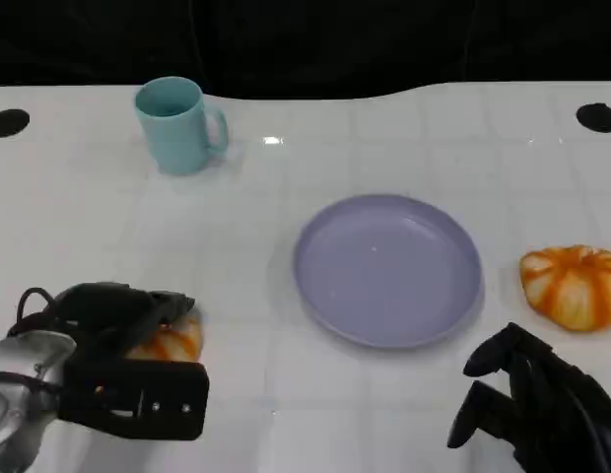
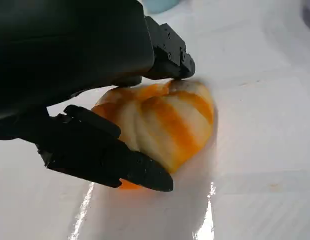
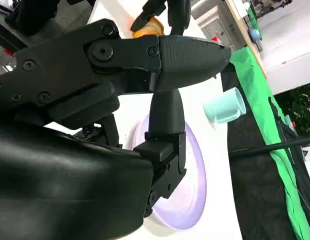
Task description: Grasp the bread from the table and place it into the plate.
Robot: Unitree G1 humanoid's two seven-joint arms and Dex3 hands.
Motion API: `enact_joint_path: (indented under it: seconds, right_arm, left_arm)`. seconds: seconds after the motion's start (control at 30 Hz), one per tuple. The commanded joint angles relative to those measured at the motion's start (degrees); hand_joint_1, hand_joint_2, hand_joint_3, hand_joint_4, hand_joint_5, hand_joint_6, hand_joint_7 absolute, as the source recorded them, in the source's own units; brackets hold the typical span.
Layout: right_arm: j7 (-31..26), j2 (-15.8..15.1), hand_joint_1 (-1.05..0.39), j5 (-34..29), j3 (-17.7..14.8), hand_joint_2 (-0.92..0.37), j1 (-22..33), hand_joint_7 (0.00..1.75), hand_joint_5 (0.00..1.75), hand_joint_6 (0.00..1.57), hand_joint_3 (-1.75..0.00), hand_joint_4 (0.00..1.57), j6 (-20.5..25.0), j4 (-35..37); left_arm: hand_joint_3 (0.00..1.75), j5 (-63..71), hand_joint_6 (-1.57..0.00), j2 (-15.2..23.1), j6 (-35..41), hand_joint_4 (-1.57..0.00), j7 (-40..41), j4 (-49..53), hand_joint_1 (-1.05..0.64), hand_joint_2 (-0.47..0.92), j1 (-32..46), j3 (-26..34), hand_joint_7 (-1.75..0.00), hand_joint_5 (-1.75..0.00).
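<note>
An orange-and-white striped bread (image 1: 175,342) lies on the white table at the lower left. My left hand (image 1: 116,360) is over it and is closing on it. In the left wrist view the fingers (image 2: 110,160) press one side of the bread (image 2: 167,125) and another finger touches its top, while the bread still rests on the table. The empty purple plate (image 1: 386,268) sits at the centre, to the right of that hand. My right hand (image 1: 538,406) hovers at the lower right, holding nothing, with its fingers (image 3: 167,60) apart above the table.
A second striped bread (image 1: 574,286) lies right of the plate, just beyond my right hand. A teal mug (image 1: 177,124) stands at the back left and also appears in the right wrist view (image 3: 225,106). Bare table lies between the bread under my left hand and the plate.
</note>
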Motion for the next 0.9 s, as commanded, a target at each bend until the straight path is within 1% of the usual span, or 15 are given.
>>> enact_joint_path:
  seconds: [0.03,0.07,0.1,0.13,0.17,0.2,0.23,0.27,0.33,0.43,0.6,0.63,0.77,0.9]
  right_arm:
    - [0.2,-0.7,-0.52,-0.5,0.0,-0.92,0.3,1.69,1.75,0.41,-0.48,0.63,-0.8,-1.0]
    - [0.2,-0.7,-0.52,-0.6,0.0,-0.92,0.3,1.69,1.75,0.42,-0.48,0.63,-0.9,-1.0]
    - [0.1,-0.7,-0.53,-0.5,0.0,-0.92,0.3,1.69,1.75,0.42,-0.48,0.63,-0.8,-1.0]
    - [0.1,-0.6,-0.53,-0.5,-0.1,-0.92,0.3,1.69,1.75,0.42,-0.48,0.63,-0.7,-1.1]
    - [-0.1,-0.5,-0.53,-0.2,-0.1,-0.92,0.2,1.69,1.75,0.42,-0.47,0.64,-0.4,-1.2]
    - [-0.2,-0.5,-0.53,-0.2,-0.2,-0.92,0.2,1.69,1.75,0.42,-0.47,0.64,-0.1,-1.2]
    - [-0.3,-0.5,-0.54,-0.2,-0.2,-0.92,0.2,1.68,1.75,0.43,-0.46,0.64,0.0,-1.3]
    - [-0.3,-0.5,-0.54,-0.1,-0.2,-0.92,0.2,1.68,1.75,0.43,-0.46,0.64,0.0,-1.2]
    - [-0.1,-0.5,-0.54,-0.1,-0.3,-0.92,0.1,1.68,1.75,0.43,-0.46,0.63,-0.1,-1.1]
    - [0.0,-0.6,-0.54,-0.1,-0.3,-0.92,0.0,1.67,1.75,0.43,-0.46,0.63,-0.1,-0.9]
    - [0.1,-0.7,-0.54,0.0,-0.5,-0.92,-0.1,1.66,1.75,0.42,-0.47,0.62,-0.1,-0.8]
    - [0.2,-0.8,-0.53,-0.1,-0.5,-0.92,-0.2,1.67,1.75,0.42,-0.47,0.62,-0.2,-0.6]
    - [0.3,-1.0,-0.52,-0.4,-0.4,-0.92,-0.3,1.7,1.75,0.41,-0.49,0.62,-0.4,-0.3]
    - [0.7,-1.1,-0.51,-0.1,-0.6,-0.92,-0.5,1.7,1.75,0.4,-0.5,0.62,-0.6,0.1]
  left_arm:
    - [0.36,-3.0,-1.07,-0.3,-5.2,-0.75,8.3,5.0,-0.26,0.92,-0.2,1.2,-0.34,-1.37]
    - [0.4,-3.0,-1.03,-0.2,-6.1,-0.77,10.0,5.6,-0.27,0.91,-0.4,1.0,-0.65,-1.52]
    - [0.43,-2.7,-0.94,-0.3,-7.1,-0.78,12.4,6.4,-0.28,0.9,-0.5,0.9,-0.96,-1.63]
    - [0.44,-2.6,-0.79,-0.3,-7.9,-0.82,14.2,7.0,-0.26,0.89,-0.6,0.8,-1.42,-1.7]
    - [0.45,-3.3,-0.74,-0.6,-9.4,-0.83,16.1,8.0,-0.26,0.89,-0.6,1.1,-1.58,-1.72]
    - [0.49,-4.1,-0.71,-0.8,-10.8,-0.85,17.5,8.8,-0.25,0.9,-0.6,1.5,-1.66,-1.73]
    - [0.55,-4.7,-0.69,-0.9,-11.7,-0.87,18.4,9.5,-0.24,0.9,-0.7,1.6,-1.71,-1.74]
    - [0.58,-5.3,-0.69,-1.1,-13.0,-0.87,19.6,10.2,-0.24,0.89,-0.8,1.9,-1.73,-1.74]
    - [0.69,-5.9,-0.68,-1.1,-14.8,-0.87,21.3,11.3,-0.24,0.86,-1.0,1.9,-1.74,-1.75]
    - [0.88,-6.3,-0.67,-1.2,-16.4,-0.88,22.9,12.2,-0.23,0.77,-1.3,2.0,-1.75,-1.75]
    - [0.94,-8.0,-0.67,-1.5,-17.4,-0.89,23.8,12.1,-0.22,0.71,-1.1,2.8,-1.75,-1.75]
    - [0.98,-8.4,-0.68,-1.5,-17.5,-0.9,23.9,11.9,-0.22,0.68,-1.0,3.0,-1.75,-1.75]
    - [1.06,-13.8,-0.69,-2.7,-17.8,-0.86,21.5,10.2,-0.19,0.62,-0.3,5.7,-1.75,-1.75]
    - [1.16,-16.0,-0.71,-3.2,-15.8,-0.85,19.6,5.7,-0.18,0.58,0.8,7.0,-1.75,-1.75]
